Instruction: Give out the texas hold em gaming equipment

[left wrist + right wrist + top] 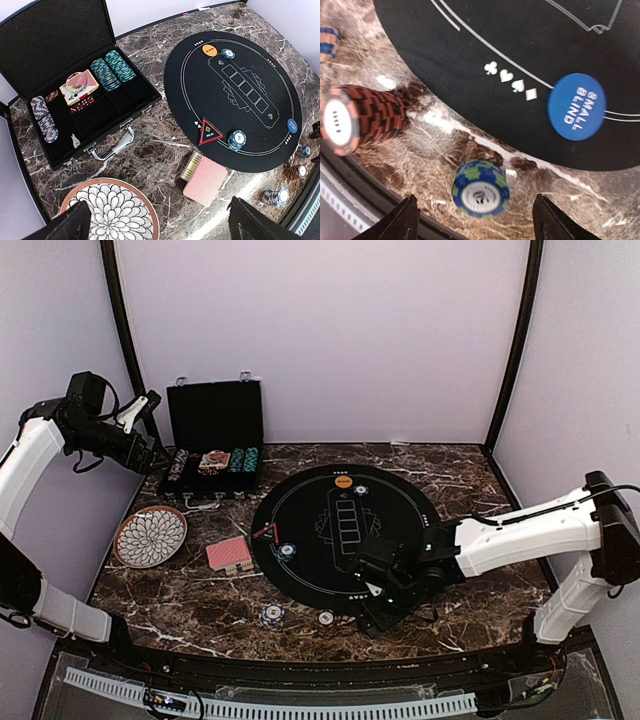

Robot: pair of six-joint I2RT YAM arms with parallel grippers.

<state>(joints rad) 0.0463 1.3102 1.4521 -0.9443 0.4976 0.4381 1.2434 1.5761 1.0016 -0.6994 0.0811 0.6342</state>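
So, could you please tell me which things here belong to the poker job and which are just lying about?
Job: red-backed cards, red chip stack, blue-green chip stack, blue small-blind button, orange button, black case.
Lying about: petal-pattern plate.

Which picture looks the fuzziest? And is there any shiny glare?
Right wrist view: fuzziest, the red chips and the blue chips look soft up close. Left wrist view: sharp, with a white shine on the table near the bottom edge. Top view: soft, even light.
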